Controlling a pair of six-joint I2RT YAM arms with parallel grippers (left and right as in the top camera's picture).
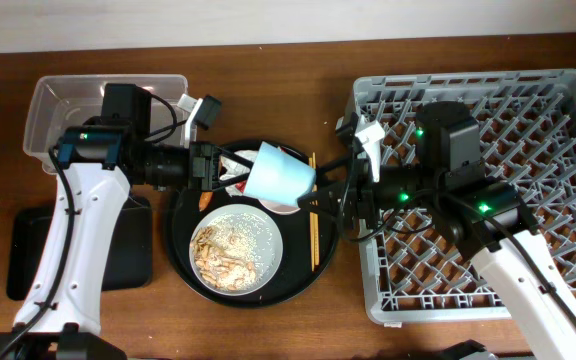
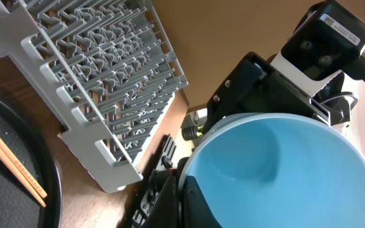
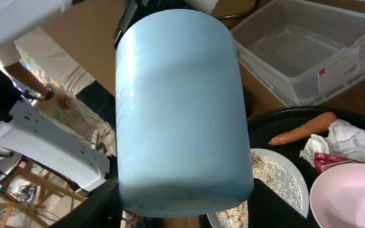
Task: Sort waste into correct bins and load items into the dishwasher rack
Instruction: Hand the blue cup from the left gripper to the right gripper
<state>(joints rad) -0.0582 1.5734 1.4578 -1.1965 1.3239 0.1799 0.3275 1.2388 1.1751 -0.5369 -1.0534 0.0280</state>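
The light-blue cup (image 1: 280, 172) hangs tilted above the round black tray, between both grippers. My left gripper (image 1: 230, 166) is shut on its rim (image 2: 277, 164). My right gripper (image 1: 318, 188) is part open at the cup's base (image 3: 179, 107). Under the cup lie the pink bowl (image 3: 353, 196), the napkin (image 3: 344, 139), the red wrapper (image 3: 334, 161) and the carrot (image 3: 303, 130). The speckled plate (image 1: 268, 235) holds rice and scraps. The chopsticks (image 1: 312, 230) lie on the tray's right side. The grey rack (image 1: 568, 100) stands at the right.
The clear tub (image 1: 68, 110) is at the back left. The flat black tray (image 1: 28, 255) is at the front left, partly under my left arm. The round black tray (image 1: 183, 250) holds the dishes, close to the rack's left wall.
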